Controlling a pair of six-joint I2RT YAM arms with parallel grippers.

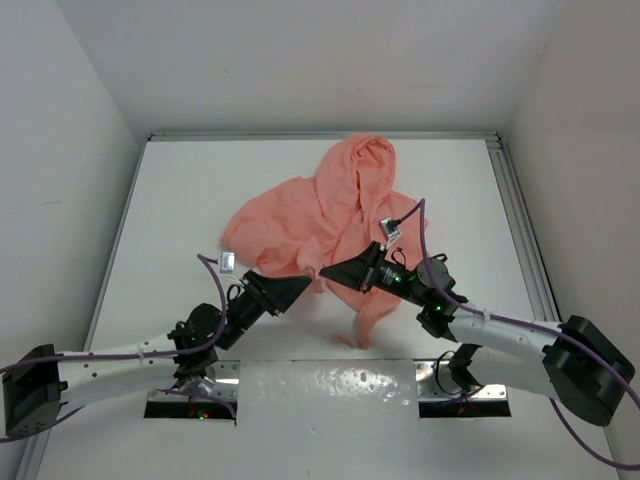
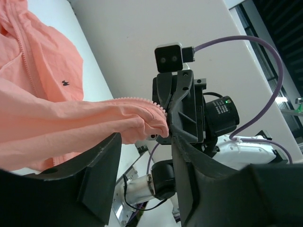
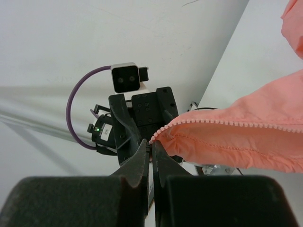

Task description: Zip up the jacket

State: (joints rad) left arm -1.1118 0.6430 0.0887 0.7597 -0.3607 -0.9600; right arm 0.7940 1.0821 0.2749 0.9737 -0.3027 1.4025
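Frankly hard to sort out the sleeves of the jacket (image 1: 320, 210), crumpled mid-counter (image 1: 180, 200) with hood (image 1: 365, 160) toward the far wall. Equally hard to find any zip slider among the folds. At left, seeing the left fingers (image 2: 94, 175) spread wide, with bunched hem cloth in the gap. At right, finding the right fingers (image 3: 142, 161) pressed together, pinching the corner of the toothed zip edge (image 3: 227, 124), almost tip to tip with the left pair. Open white counter either side of the cloth; walls close along both edges.

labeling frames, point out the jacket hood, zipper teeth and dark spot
jacket hood (image 1: 366, 160), top external view, mid fabric
zipper teeth (image 3: 213, 121), right wrist view, mid row
dark spot (image 2: 65, 82), left wrist view, its centre
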